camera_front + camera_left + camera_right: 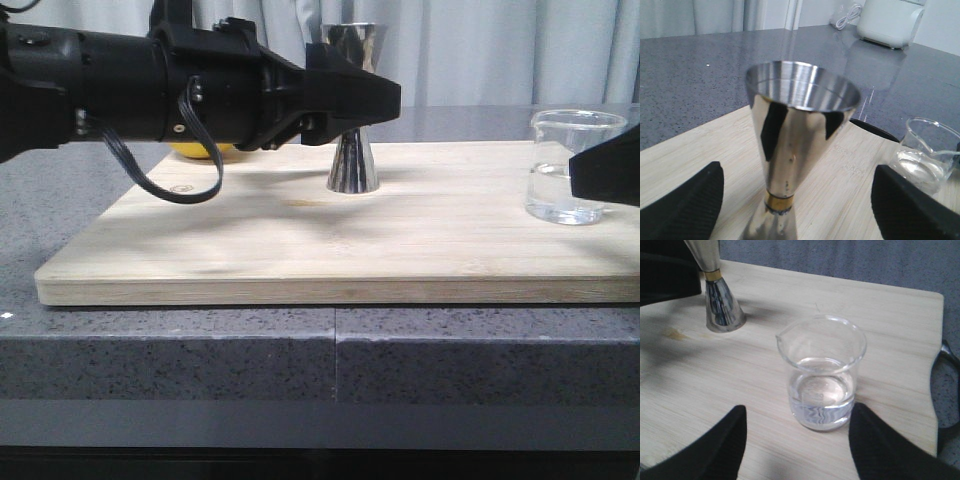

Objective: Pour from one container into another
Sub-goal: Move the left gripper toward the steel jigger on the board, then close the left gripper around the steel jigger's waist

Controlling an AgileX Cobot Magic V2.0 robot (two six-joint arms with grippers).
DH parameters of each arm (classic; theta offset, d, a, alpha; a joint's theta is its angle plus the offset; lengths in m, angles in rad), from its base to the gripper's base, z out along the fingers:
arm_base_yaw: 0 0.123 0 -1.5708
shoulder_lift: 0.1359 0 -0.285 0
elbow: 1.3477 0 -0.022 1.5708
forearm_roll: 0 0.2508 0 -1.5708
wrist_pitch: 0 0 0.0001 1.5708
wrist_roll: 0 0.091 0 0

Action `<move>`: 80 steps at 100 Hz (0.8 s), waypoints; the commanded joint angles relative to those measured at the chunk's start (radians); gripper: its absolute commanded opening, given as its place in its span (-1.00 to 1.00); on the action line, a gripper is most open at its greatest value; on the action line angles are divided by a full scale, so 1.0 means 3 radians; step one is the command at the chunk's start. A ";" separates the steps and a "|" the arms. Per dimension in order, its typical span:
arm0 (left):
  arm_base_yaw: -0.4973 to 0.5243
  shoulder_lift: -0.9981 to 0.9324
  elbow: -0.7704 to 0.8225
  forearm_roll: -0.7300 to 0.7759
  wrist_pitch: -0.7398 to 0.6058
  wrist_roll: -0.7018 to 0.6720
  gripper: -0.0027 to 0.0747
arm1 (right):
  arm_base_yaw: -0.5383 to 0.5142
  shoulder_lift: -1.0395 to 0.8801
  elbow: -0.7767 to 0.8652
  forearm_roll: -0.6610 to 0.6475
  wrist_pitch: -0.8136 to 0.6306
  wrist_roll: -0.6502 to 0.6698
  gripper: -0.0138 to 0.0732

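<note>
The steel jigger stands upright on the wooden board, its gold band at the narrow waist. My left gripper reaches in from the left at the height of its upper cone. In the left wrist view this gripper is open, with a wide gap between each finger and the jigger. The clear glass beaker holds a little clear liquid at the board's right end. My right gripper is open, its fingers on either side of the beaker without touching it.
The wooden board lies on a grey speckled counter. A yellow object shows behind the left arm. A white appliance stands far back on the counter. A black loop lies beside the board's right edge.
</note>
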 commanded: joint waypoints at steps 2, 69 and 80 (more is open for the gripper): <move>0.0003 -0.0067 -0.0143 -0.0083 -0.0242 -0.0052 0.52 | 0.0000 0.0012 -0.0085 -0.0033 -0.0327 -0.0007 0.26; -0.0004 -0.0027 -0.0181 0.0010 -0.0164 -0.0052 0.35 | 0.0000 0.0021 -0.0085 -0.0033 -0.0423 -0.0007 0.26; -0.0004 -0.0027 -0.0181 0.0004 -0.0164 -0.0052 0.35 | 0.0000 0.0021 -0.0085 -0.0033 -0.0423 -0.0007 0.26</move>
